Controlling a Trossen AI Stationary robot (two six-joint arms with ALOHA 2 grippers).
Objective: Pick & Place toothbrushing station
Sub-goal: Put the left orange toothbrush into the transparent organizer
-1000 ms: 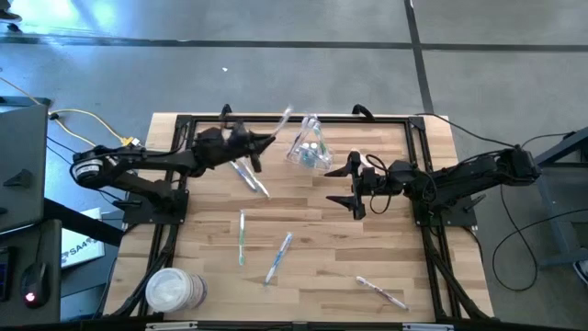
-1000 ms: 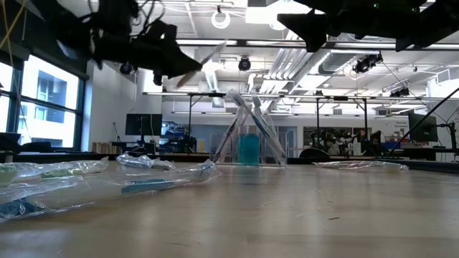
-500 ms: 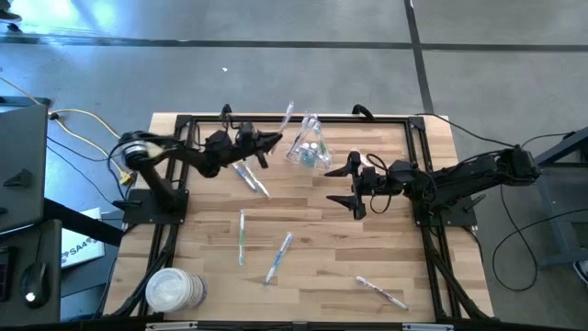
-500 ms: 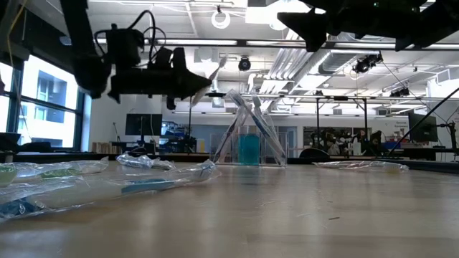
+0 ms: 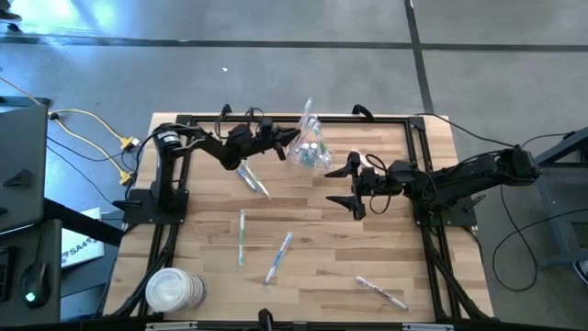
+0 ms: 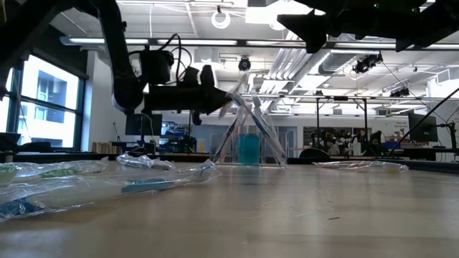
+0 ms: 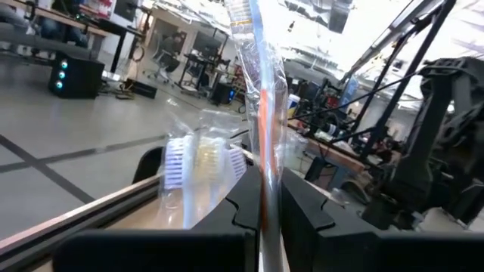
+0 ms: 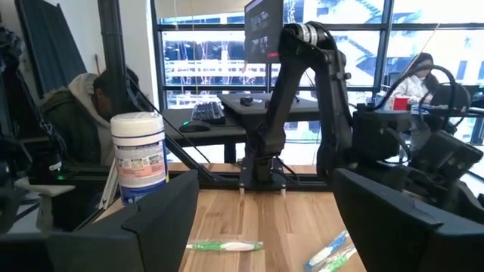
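The clear plastic cup (image 5: 312, 149) stands at the table's far middle with several toothbrushes leaning in it; it also shows in the low view (image 6: 249, 147). My left gripper (image 5: 278, 143) is just left of the cup and above the table, shut on a clear-wrapped toothbrush (image 5: 301, 119) whose free end slants up over the cup. It shows in the low view (image 6: 215, 100) too. My right gripper (image 5: 354, 187) hovers open and empty to the right of the cup. Wrapped toothbrushes (image 5: 242, 236) (image 5: 278, 256) (image 5: 381, 292) lie flat on the table. My left gripper pinches the wrapped toothbrush's handle (image 7: 265, 177) between its two fingers, near its lower end. The fingers come level from the table's left. The toothbrush is lifted clear and slants up and away from the fingers, its free end (image 6: 238, 87) beside the cup's brushes.
Another wrapped toothbrush (image 5: 250, 176) lies under my left arm. A white round canister of wipes sits at the near left corner. A dark frame (image 5: 276, 119) runs round the table's edges. Bare wood lies at the middle and near right.
My left gripper has gone toward the table's right edge, toward the cup, and down, still shut on the wrapped toothbrush. The toothbrush has swung with it and its free end now stands over the cup. My right gripper has kept still.
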